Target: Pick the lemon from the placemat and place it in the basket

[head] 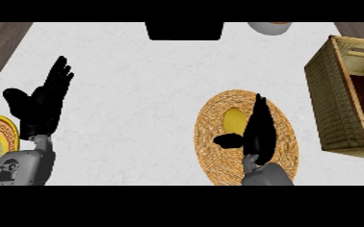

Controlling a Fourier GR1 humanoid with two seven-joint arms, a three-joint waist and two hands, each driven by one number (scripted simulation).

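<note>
counter [142, 77]: white top with faint grey marbling, fills nearly the whole view. light even. floor [13, 33]: dark brown wood planks, showing past the counter's far left and far right corners. far edge, centre: black box [184, 31], cropped. right of it: pale grey round vessel [268, 28], also cropped.

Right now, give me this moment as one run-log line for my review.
stage: pre-grasp | right hand: open, beside lemon on placemat | left hand: open, resting at left | basket: right, lemon not yet in it
</note>
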